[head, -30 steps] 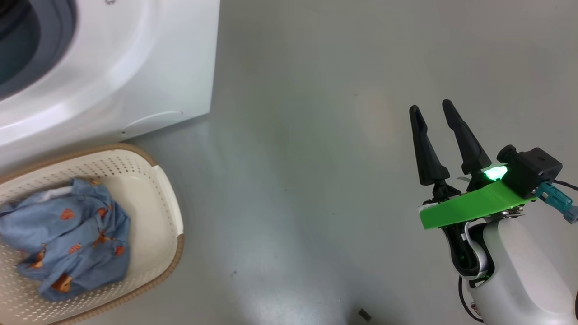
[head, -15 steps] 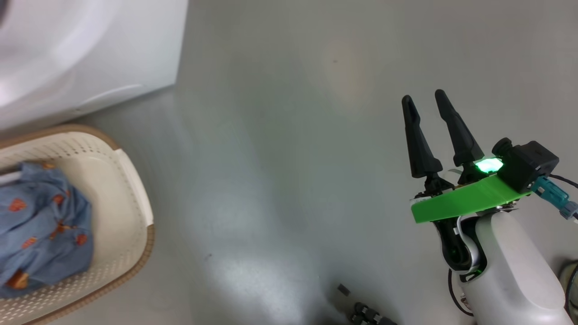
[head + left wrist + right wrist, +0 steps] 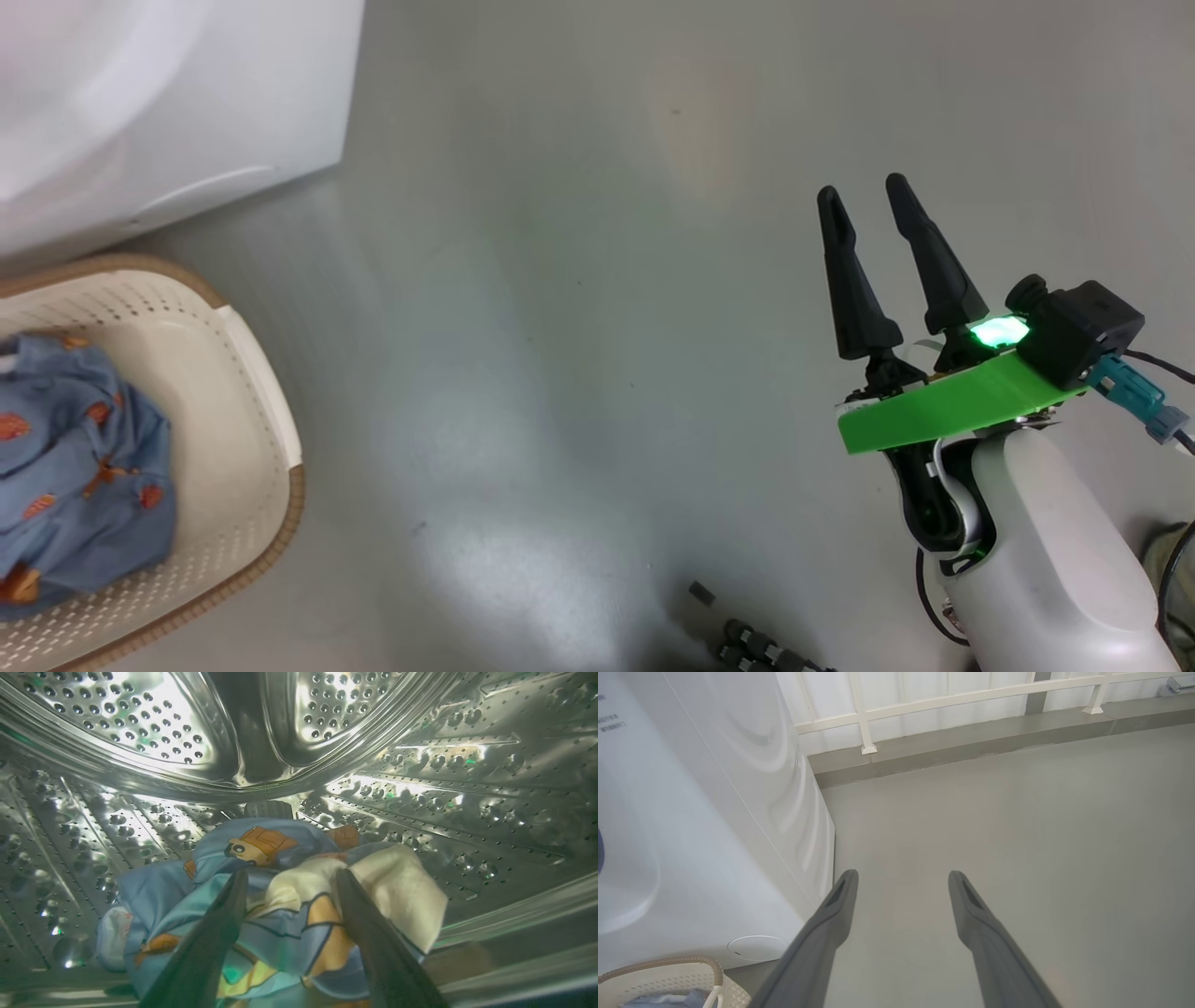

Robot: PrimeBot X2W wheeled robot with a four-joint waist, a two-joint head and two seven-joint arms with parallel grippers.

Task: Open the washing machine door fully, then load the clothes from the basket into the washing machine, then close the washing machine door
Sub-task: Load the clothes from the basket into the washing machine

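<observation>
Above grey floor (image 3: 560, 373) the right claw (image 3: 861, 187) hangs released; inside the washing machine (image 3: 140, 728) the left claw (image 3: 292, 873) straddles the clothes (image 3: 252, 842), released.

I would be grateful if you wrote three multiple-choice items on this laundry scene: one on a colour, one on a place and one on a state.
1. The rim of the basket is:
A. brown
B. red
C. black

2. The left claw is:
A. over the basket
B. inside the steel drum
C. under a table

3. The right claw is:
A. shut and empty
B. shut on the basket's handle
C. open and empty

Key:
1 A, since a brown woven-look band runs round the cream perforated walls.
2 B, since the left wrist view has perforated steel all around its fingers.
3 C, since its two dark fingers stand well apart with nothing between them.
</observation>
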